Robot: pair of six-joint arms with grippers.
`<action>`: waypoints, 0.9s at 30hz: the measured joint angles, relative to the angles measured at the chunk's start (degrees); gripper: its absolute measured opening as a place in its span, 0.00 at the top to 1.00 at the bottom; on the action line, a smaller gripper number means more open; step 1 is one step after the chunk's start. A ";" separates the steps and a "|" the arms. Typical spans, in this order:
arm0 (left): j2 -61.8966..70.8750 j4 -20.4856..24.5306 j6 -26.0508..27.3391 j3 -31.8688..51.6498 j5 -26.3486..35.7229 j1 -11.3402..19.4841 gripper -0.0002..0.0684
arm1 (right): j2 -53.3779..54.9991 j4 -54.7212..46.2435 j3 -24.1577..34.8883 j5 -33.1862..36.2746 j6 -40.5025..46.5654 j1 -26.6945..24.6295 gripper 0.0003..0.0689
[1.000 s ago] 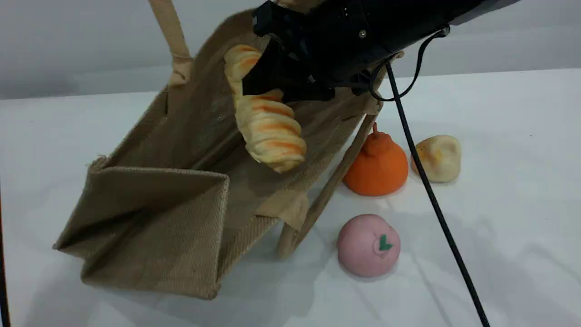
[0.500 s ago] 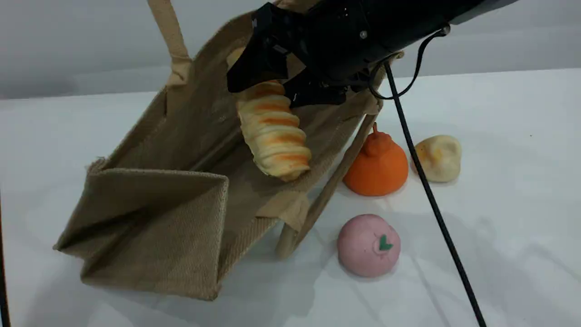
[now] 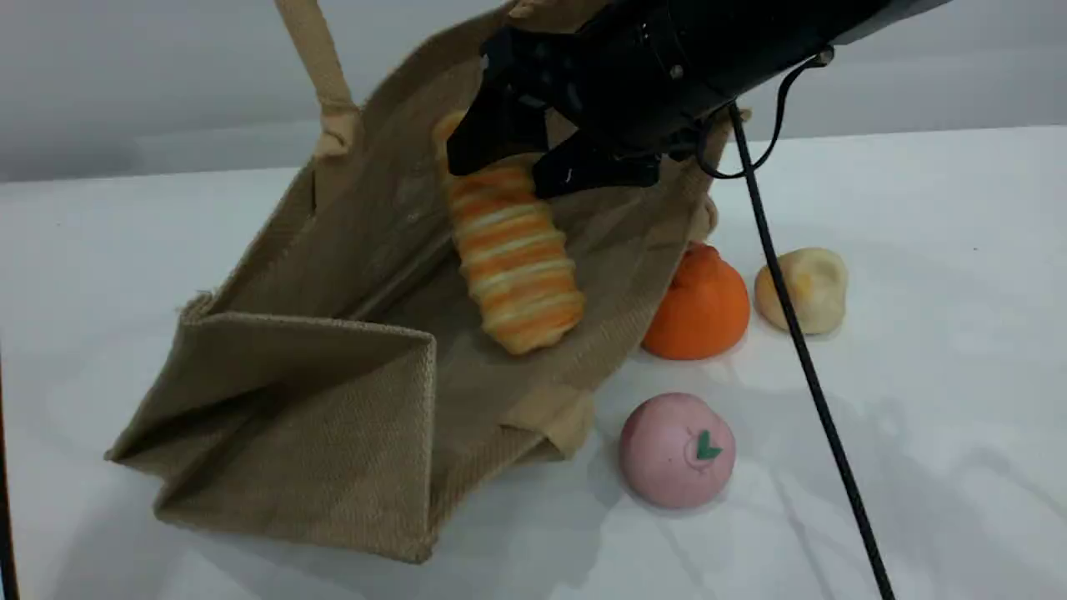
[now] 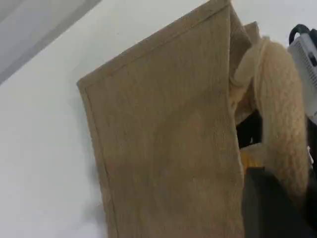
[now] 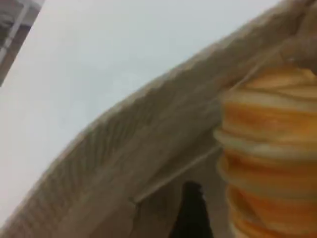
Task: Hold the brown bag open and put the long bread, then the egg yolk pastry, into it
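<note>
The brown bag [image 3: 333, 400] lies on its side with its mouth facing up and to the right. One beige handle [image 3: 321, 67] is pulled up out of the scene view. In the left wrist view that handle [image 4: 282, 124] runs to my left gripper [image 4: 277, 198], which is shut on it. The long bread [image 3: 517, 258] rests inside the bag on its lower wall. My right gripper [image 3: 525, 162] hangs open just above the bread's upper end, and the bread [image 5: 267, 163] fills the right wrist view beside one fingertip [image 5: 190, 213]. The egg yolk pastry [image 3: 802, 290] sits on the table at the right.
An orange stemmed fruit [image 3: 698, 304] touches the bag's lower wall, just left of the pastry. A pink ball with a green leaf [image 3: 677, 450] lies in front of the bag's mouth. A black cable [image 3: 800, 350] slants down from the right arm across the pastry.
My right gripper opened and let go of the long bread, which slid down onto the bag's lower wall. That wall sagged right against the orange fruit, and the lower handle flattened.
</note>
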 joint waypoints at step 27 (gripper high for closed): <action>0.00 0.45 0.11 0.00 0.00 0.00 0.87 | -4.31 -51.96 0.57 4.51 37.82 -15.02 0.26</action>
